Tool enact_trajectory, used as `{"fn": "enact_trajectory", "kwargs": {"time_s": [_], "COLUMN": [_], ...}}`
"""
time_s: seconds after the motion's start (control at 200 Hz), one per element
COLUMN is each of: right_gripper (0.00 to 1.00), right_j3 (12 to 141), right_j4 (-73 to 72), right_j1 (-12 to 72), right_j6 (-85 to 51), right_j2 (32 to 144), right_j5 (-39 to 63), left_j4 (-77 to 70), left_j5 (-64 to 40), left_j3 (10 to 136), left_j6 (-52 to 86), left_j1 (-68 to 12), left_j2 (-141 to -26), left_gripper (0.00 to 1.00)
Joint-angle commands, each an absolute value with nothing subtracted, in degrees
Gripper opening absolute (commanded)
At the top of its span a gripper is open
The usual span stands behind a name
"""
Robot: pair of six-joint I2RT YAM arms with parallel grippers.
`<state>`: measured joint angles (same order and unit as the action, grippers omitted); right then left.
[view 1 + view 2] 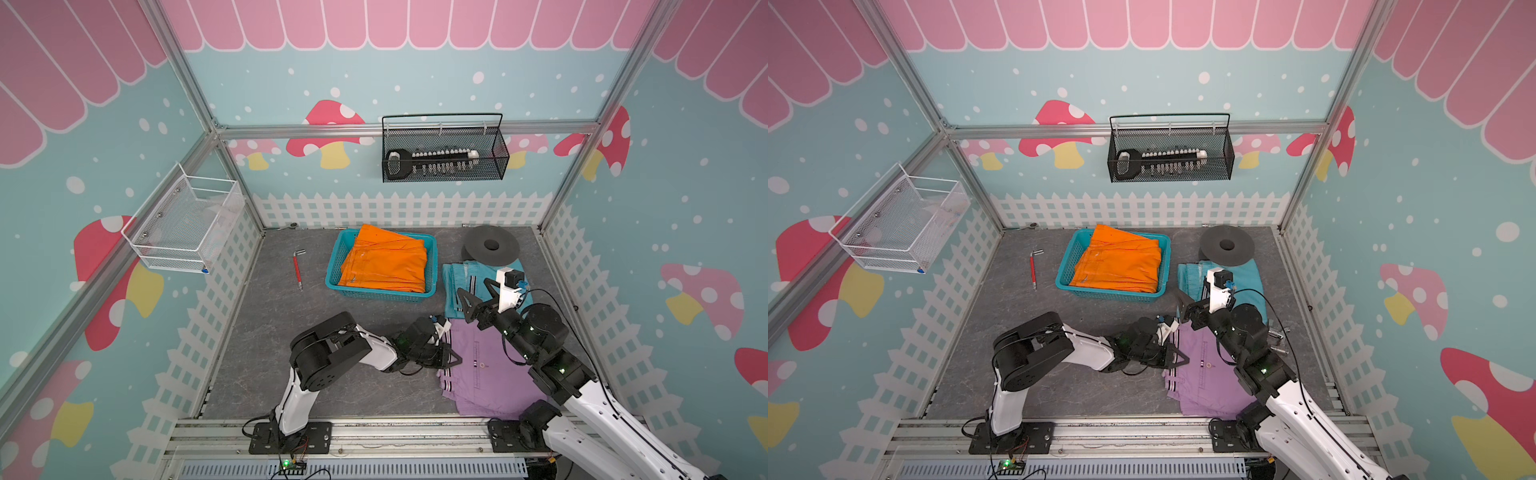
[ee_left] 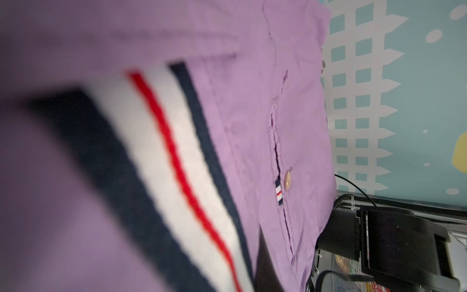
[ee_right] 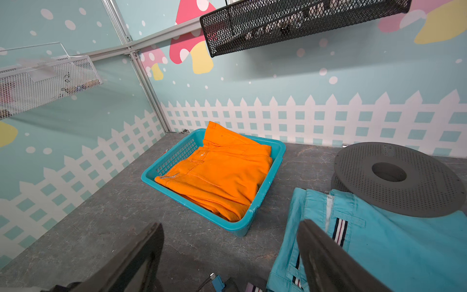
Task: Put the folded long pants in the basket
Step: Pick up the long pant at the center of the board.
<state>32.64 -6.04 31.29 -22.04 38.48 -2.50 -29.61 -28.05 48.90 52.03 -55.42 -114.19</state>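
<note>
Grey surface (image 1: 266, 332) is carrying the lilac pants (image 1: 490, 374) near right: soft, light, probably sagging (best pinched through all layers at the striped left edge). Sitting there, the left pincer (image 1: 449, 358) is pinching the fabric; the right pincer (image 1: 473, 287) is hovering wide open. Beyond, the basket (image 1: 332, 274) is holding orange pants (image 1: 386, 266).

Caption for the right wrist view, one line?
Orange pants fill the turquoise basket; teal pants lie beside it, by a grey perforated disc.
</note>
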Motion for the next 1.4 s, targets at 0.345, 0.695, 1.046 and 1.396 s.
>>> {"fn": "enact_trajectory", "kwargs": {"time_s": [0.345, 0.695, 1.046, 1.396], "right_gripper": [0.88, 0.84, 0.85, 0.41], "right_j3": [15.33, 7.57, 7.98, 12.29], "right_j4": [-19.43, -29.04, -29.91, -35.42], "right_j1": [31.65, 31.74, 31.75, 37.29], "right_j6": [-29.98, -34.01, -34.27, -33.44], "right_j2": [41.38, 58.51, 65.52, 81.55], "right_j5": [2.06, -0.45, -4.33, 0.0], "left_j4": [-5.68, -2.29, -0.88, -0.23], "left_j5": [-10.91, -7.24, -4.22, -3.49], "left_j3": [32.41, 30.53, 28.92, 28.92], "left_j6": [42.86, 42.62, 42.98, 43.18], "left_j1": [-46.28, -43.69, -43.24, -43.15], "left_j2": [-83.52, -82.17, -78.76, -76.88], "left_gripper": [0.0, 0.0, 0.0, 0.0]}}
